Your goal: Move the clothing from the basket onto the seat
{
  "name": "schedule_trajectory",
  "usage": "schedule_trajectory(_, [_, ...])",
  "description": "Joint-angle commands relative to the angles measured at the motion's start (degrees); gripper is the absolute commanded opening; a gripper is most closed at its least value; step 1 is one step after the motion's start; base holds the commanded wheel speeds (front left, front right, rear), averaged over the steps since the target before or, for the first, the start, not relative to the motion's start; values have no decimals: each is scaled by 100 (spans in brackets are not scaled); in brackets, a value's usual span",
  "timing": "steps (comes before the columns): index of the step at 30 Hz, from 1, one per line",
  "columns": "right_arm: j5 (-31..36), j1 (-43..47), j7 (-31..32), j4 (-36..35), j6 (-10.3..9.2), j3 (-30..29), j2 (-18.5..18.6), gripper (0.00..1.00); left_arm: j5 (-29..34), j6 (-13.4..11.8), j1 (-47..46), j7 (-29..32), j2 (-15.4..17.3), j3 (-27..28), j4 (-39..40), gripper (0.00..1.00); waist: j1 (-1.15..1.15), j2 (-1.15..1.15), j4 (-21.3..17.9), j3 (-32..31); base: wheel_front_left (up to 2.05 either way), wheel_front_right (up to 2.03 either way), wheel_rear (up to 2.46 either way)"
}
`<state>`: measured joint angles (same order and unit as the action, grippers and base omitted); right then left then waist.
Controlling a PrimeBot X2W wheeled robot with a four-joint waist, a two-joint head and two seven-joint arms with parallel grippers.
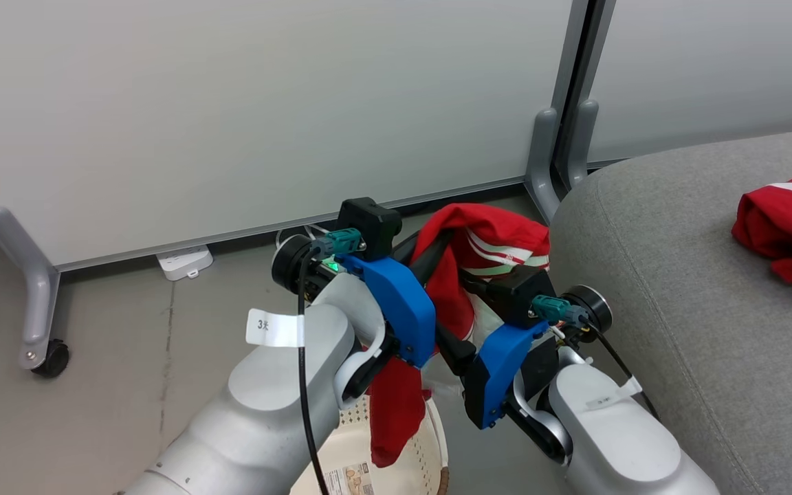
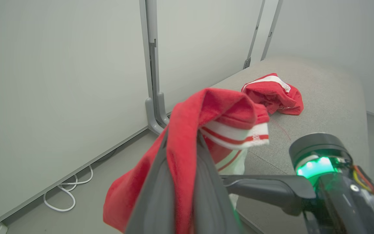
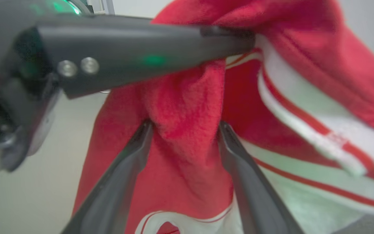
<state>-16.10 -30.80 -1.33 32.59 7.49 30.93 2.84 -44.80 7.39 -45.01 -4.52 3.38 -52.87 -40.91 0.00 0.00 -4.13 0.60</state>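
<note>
I hold one red clothing garment [image 1: 485, 240] with white stripes up in the air with my left gripper, above the cream basket [image 1: 432, 445] at the bottom of the head view. My left gripper [image 1: 441, 245] [image 2: 182, 140] is shut on a red fold near the garment's top. Just below it, my right gripper [image 1: 467, 276] [image 3: 185, 127] is open around a thick bunch of the same fabric. The garment's lower end hangs into the basket. A second red clothing garment [image 1: 788, 227] [image 2: 273, 94] lies crumpled on the grey seat [image 1: 643, 275] [image 2: 330, 97], to my right.
White partition panels on grey posts stand behind the basket; one post foot [image 1: 544, 172] touches the seat's corner. A caster [image 1: 52, 357] sits at the left. A white box [image 1: 184, 261] and a looped white cable [image 2: 67, 191] lie on the grey floor by the wall.
</note>
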Motion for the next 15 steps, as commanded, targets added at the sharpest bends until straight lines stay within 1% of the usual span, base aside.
schedule_trajectory(1, [-44, -138, -36, 146, 1, 66, 9, 100, -56, 13, -86, 24, 3, -68, 75, 0, 0, 0, 23, -1, 0, 0, 0])
schedule_trajectory(4, [-143, -261, -52, 339, 1, 192, 8, 100, -151, 13, -83, 74, 16, -135, 184, 0, 0, 0, 44, -2, 0, 0, 0])
schedule_trajectory(7, [-368, -488, -94, 662, 1, 529, 8, 100, -337, 13, -99, 130, 96, -285, 397, 0, 0, 0, 60, -13, 0, 0, 0])
schedule_trajectory(13, [-734, -767, -278, 1085, 1, 963, 8, 100, -542, 13, -131, 160, 209, -454, 611, 0, 0, 0, 53, -44, 0, 0, 0])
schedule_trajectory(14, [-812, -803, -311, 1123, 1, 1035, 8, 52, -566, 13, -136, 164, 227, -475, 632, 0, 0, 0, 53, -48, 0, 0, 0])
schedule_trajectory(15, [-896, -837, -366, 1150, 1, 1112, 7, 16, -589, 13, -142, 167, 244, -493, 649, 0, 0, 0, 55, -53, 0, 0, 0])
